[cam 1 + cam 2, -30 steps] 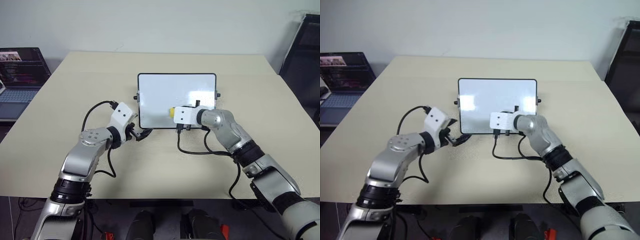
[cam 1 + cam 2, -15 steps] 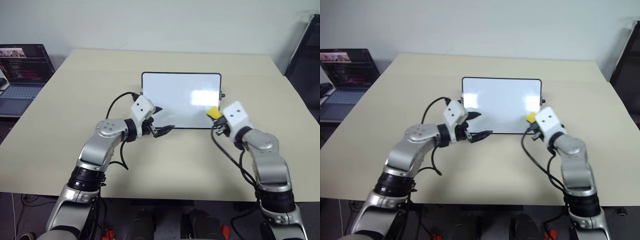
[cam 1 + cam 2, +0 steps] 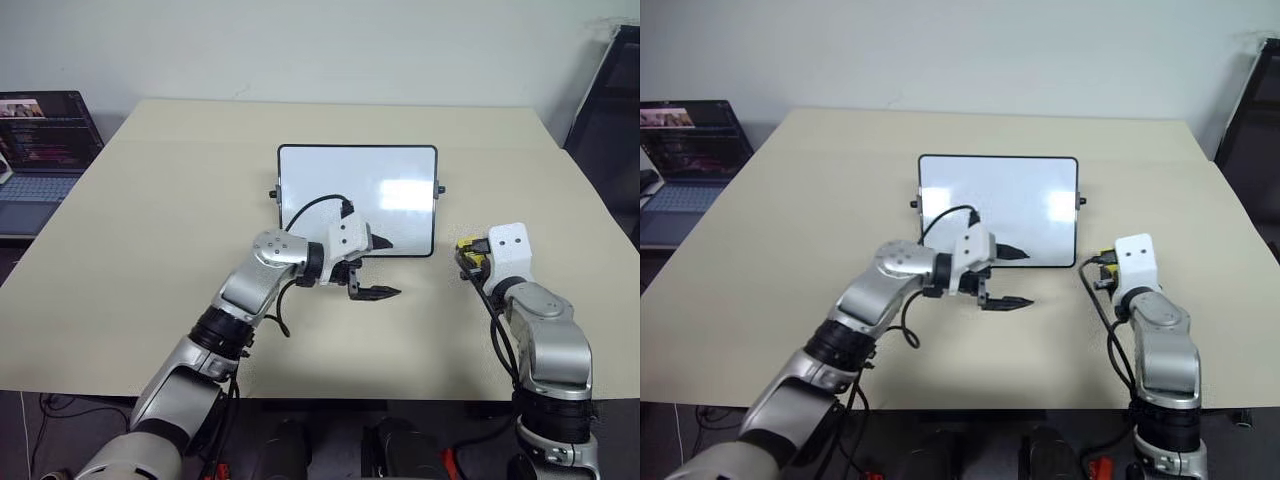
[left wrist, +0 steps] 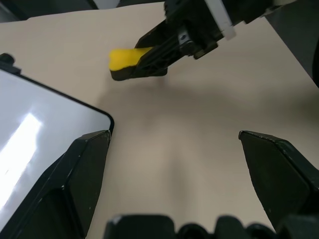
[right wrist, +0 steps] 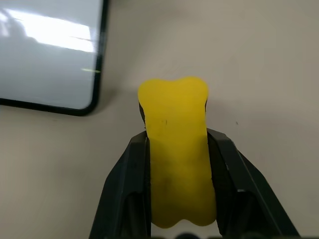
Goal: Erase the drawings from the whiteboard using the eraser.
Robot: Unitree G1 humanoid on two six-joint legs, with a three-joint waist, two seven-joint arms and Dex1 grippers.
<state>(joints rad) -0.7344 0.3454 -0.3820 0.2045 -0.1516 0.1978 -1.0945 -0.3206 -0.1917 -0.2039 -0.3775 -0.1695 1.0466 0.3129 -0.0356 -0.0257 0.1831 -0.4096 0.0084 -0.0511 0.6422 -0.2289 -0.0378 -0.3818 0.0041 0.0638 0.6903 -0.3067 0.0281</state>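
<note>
The right hand (image 5: 177,199) pinched the yellow eraser (image 5: 177,149) between its two black fingers, the block's free end sticking out past the tips. It hovered over bare worktop (image 3: 150,200) at about four o'clock from the whiteboard (image 3: 357,200), just off that corner. The left hand (image 3: 375,268), fingers spread and holding nothing, hung over the board's near edge around six o'clock.

No strokes could be made out on the glossy white surface, so the wiping looked finished or nearly so. To do the step well, the eraser should be set down on the worktop, the grip open to let it go, and any leftover marks be checked against the glare.

A laptop (image 3: 45,140) sat well off at nine o'clock, a dark chair (image 3: 610,110) at two o'clock. The left hand and its cable (image 3: 310,205) lay across the board's lower part and would block a pass there.
</note>
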